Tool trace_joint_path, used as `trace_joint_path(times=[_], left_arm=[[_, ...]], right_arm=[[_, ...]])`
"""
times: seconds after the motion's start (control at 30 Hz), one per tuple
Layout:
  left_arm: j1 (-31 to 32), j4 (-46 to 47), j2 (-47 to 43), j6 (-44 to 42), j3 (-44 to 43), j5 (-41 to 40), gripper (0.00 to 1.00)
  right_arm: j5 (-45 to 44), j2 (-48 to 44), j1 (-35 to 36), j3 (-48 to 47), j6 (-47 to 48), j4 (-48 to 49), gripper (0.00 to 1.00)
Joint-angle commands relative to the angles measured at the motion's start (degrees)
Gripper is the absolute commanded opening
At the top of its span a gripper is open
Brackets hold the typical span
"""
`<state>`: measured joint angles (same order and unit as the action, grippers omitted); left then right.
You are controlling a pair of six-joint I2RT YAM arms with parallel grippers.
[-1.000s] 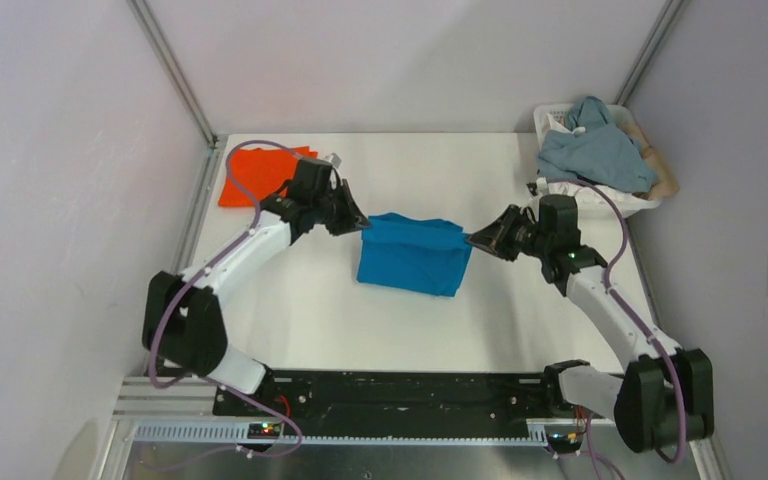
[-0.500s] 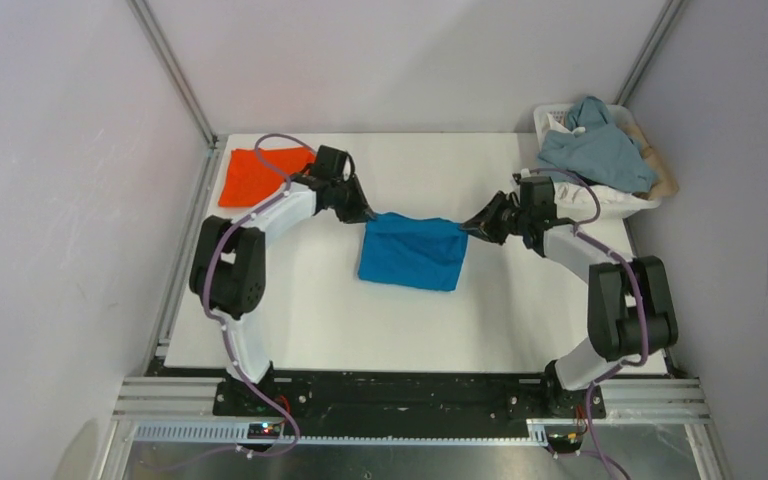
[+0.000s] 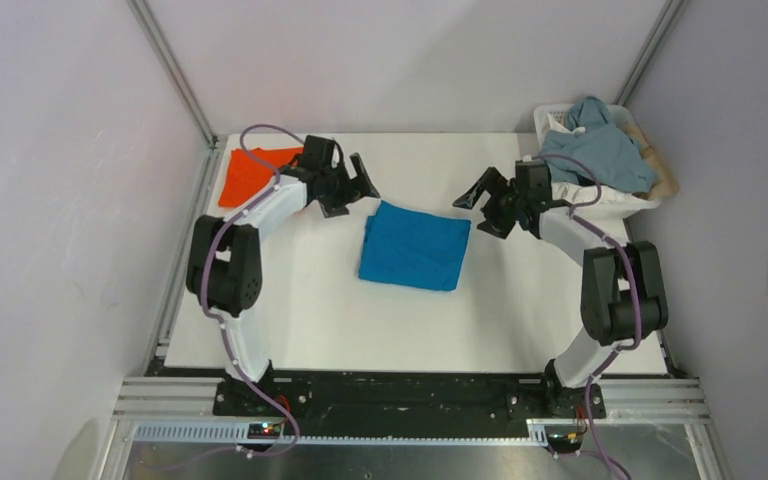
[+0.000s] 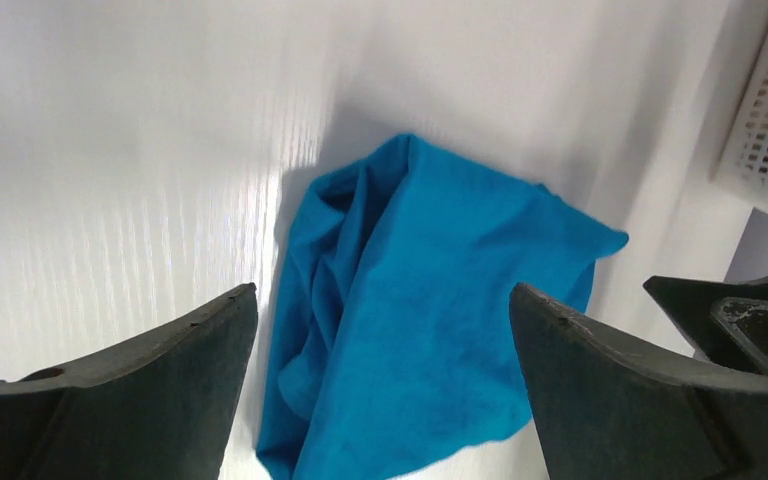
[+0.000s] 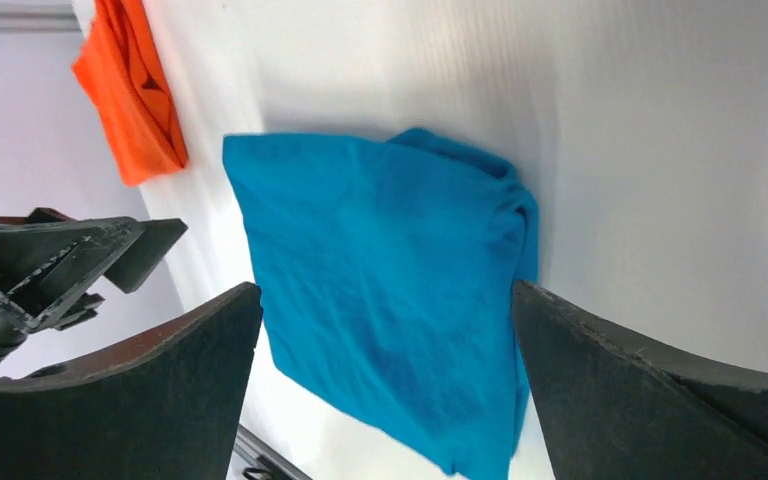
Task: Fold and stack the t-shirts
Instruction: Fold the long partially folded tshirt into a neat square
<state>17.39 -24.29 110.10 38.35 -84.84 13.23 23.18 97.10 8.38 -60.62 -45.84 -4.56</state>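
Note:
A bright blue t-shirt (image 3: 415, 248) lies folded into a rough square at the middle of the white table (image 3: 460, 320). It also fills the left wrist view (image 4: 430, 320) and the right wrist view (image 5: 390, 290). An orange t-shirt (image 3: 245, 175) lies folded at the back left corner, seen too in the right wrist view (image 5: 135, 95). My left gripper (image 3: 355, 190) hovers open off the blue shirt's back left corner, holding nothing. Off its back right corner hangs my right gripper (image 3: 482, 205), open and empty as well.
A white basket (image 3: 620, 200) heaped with grey-blue cloth (image 3: 595, 150) stands at the back right corner, just behind the right arm. Metal frame posts rise at both back corners. Grey walls close in the sides.
Both grippers were shut on the blue shirt's back corners; they have opened, let it drop flat and drawn back from it.

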Motion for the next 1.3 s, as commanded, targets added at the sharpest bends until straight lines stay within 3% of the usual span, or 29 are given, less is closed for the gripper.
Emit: trace_joint_path(times=[0.0, 0.17, 0.33, 0.47, 0.73, 0.8, 0.83, 0.9, 1.17, 1.27], left_arm=[[2.19, 0.31, -8.41, -2.00, 4.78, 1.23, 1.00], [6.21, 0.27, -14.71, -3.42, 14.32, 2.83, 1.00], [7.01, 0.34, -20.68, -3.15, 24.62, -3.72, 0.98], [8.49, 0.78, -20.08, -2.22, 29.10, -3.85, 0.82], [10.85, 2.41, -12.68, -1.02, 27.54, -5.78, 0.51], [10.83, 2.70, -11.65, -0.89, 26.82, -5.27, 0.41], [10.83, 2.90, -11.44, -0.77, 26.74, -5.34, 0.33], [10.83, 3.24, -11.00, -0.39, 26.73, -5.74, 0.24], [10.83, 4.29, -8.88, 0.18, 26.18, -4.88, 0.01], [10.78, 4.41, -8.53, 0.36, 26.26, -5.07, 0.00]], right_arm=[[-7.77, -7.63, 4.76, -1.22, 5.38, -8.68, 0.99], [-4.55, -14.28, 8.33, 5.19, 5.63, -9.96, 0.99], [-7.31, -22.08, 10.66, 17.11, 5.64, -11.47, 0.96], [-8.83, -25.03, 14.22, 22.35, 5.79, -11.81, 0.87], [-9.79, -18.30, 16.88, 22.92, 6.41, -3.33, 0.61], [-10.12, -16.21, 16.47, 22.38, 5.92, -1.44, 0.50], [-9.41, -15.39, 16.26, 22.12, 5.58, -1.18, 0.40], [-7.99, -12.76, 16.08, 21.71, 4.59, -0.53, 0.33], [-4.14, -11.26, 15.63, 21.68, 3.51, 3.03, 0.27], [-3.78, -12.63, 15.61, 21.68, 4.06, 2.29, 0.28]])
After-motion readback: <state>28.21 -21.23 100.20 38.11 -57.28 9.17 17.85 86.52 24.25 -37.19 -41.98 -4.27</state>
